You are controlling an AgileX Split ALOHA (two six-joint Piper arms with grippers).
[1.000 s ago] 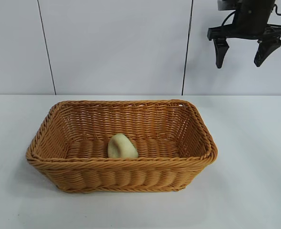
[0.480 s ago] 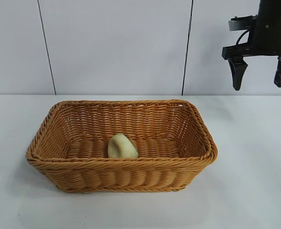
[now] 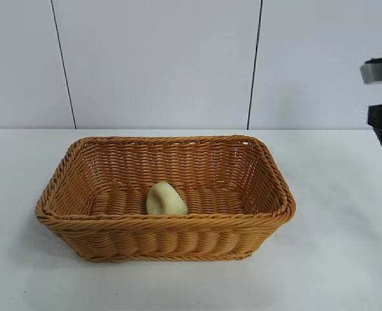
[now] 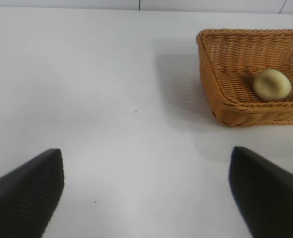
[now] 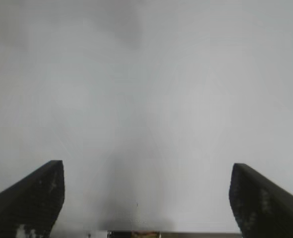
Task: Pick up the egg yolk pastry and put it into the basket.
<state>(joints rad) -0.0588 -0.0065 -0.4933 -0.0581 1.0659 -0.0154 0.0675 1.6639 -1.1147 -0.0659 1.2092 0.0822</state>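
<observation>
- Right gripper: jaws spread wide, nothing between them; it hangs above bare white table, well to the right of the basket and apart from it.
- Left gripper: jaws likewise wide apart and empty, parked over the table well clear of the basket's short side.
- Egg yolk pastry: lies inside the basket, on its woven floor, close to the near long wall.
- Basket: stands on the table, upright.
</observation>
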